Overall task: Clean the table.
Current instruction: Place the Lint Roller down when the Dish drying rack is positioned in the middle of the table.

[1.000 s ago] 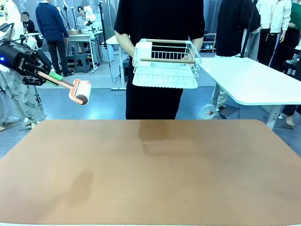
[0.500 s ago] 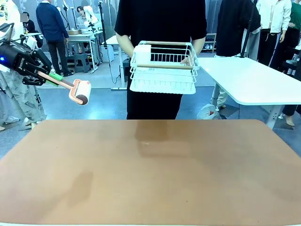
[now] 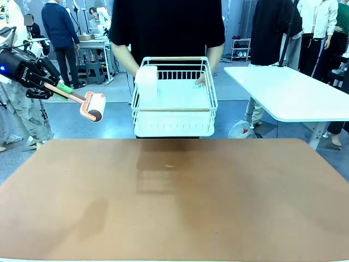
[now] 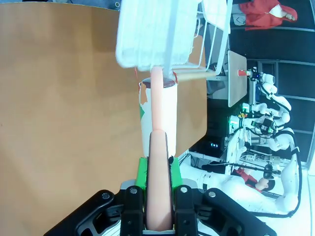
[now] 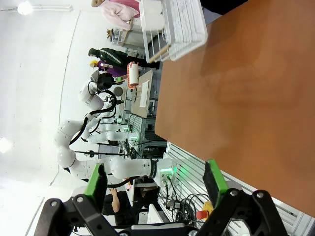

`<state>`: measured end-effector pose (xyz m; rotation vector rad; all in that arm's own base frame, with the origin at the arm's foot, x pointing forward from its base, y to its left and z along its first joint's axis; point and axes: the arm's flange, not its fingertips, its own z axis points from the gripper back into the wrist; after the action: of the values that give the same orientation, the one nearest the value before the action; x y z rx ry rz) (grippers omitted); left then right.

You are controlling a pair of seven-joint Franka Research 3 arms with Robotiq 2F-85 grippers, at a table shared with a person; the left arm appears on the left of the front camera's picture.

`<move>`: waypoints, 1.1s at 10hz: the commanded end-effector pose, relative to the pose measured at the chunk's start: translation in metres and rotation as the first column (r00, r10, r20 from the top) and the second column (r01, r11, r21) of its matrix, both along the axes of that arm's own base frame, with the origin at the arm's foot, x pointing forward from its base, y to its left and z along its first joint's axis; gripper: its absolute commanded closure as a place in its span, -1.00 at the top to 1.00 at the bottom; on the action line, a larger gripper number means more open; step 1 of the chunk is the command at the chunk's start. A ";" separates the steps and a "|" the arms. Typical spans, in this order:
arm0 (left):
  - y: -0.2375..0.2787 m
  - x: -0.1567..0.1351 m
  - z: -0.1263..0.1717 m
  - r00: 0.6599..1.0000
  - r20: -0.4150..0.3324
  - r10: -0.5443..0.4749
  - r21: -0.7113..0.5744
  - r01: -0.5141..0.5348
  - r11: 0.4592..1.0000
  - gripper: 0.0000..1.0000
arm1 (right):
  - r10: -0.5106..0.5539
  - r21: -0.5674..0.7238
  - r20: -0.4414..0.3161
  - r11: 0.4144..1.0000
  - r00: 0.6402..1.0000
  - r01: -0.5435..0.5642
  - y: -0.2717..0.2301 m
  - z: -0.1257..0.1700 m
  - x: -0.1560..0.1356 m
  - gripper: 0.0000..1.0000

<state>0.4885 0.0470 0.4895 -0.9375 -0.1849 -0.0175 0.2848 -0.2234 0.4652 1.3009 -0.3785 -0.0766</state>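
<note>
Table with the terracotta top spreads wide across our front view, and one small pale crumb lies near its far middle. Our left gripper is clamped on the peach handle of a lint roller (the handle sits tight between the green pads), holding it in the air off the far left corner. Our right gripper stands spread wide, nothing between its pads. At the far side a person holds a white wire rack just above the far edge; a white plastic holder sits in its left end.
</note>
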 end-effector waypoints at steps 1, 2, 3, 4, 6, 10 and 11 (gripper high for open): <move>0.000 -0.002 0.003 1.000 0.009 -0.008 -0.020 0.009 1.000 -0.77 | -0.001 0.008 0.013 1.000 1.000 0.001 -0.001 0.003 -0.001 1.00; 0.000 -0.002 0.003 1.000 0.009 -0.008 -0.020 0.009 1.000 -0.77 | -0.001 0.008 0.013 1.000 1.000 0.001 -0.001 0.003 -0.001 1.00; 0.000 -0.002 0.003 1.000 0.009 -0.008 -0.020 0.009 1.000 -0.77 | -0.001 0.008 0.013 1.000 1.000 0.001 -0.001 0.003 -0.001 1.00; 0.000 -0.002 0.003 1.000 0.009 -0.008 -0.020 0.009 1.000 -0.77 | -0.001 0.008 0.013 1.000 1.000 0.001 -0.001 0.003 -0.001 1.00; 0.000 -0.002 0.003 1.000 0.009 -0.008 -0.020 0.009 1.000 -0.77 | -0.001 0.008 0.013 1.000 1.000 0.001 -0.001 0.003 -0.001 1.00; 0.000 -0.002 0.003 1.000 0.009 -0.008 -0.020 0.009 1.000 -0.77 | -0.001 0.008 0.013 1.000 1.000 0.001 -0.001 0.003 -0.001 1.00; 0.000 -0.002 0.003 1.000 0.009 -0.008 -0.020 0.009 1.000 -0.77 | -0.001 0.008 0.013 1.000 1.000 0.001 -0.001 0.003 -0.001 1.00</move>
<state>0.4885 0.0470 0.4895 -0.9375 -0.1849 -0.0175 0.2848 -0.2234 0.4652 1.3009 -0.3785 -0.0766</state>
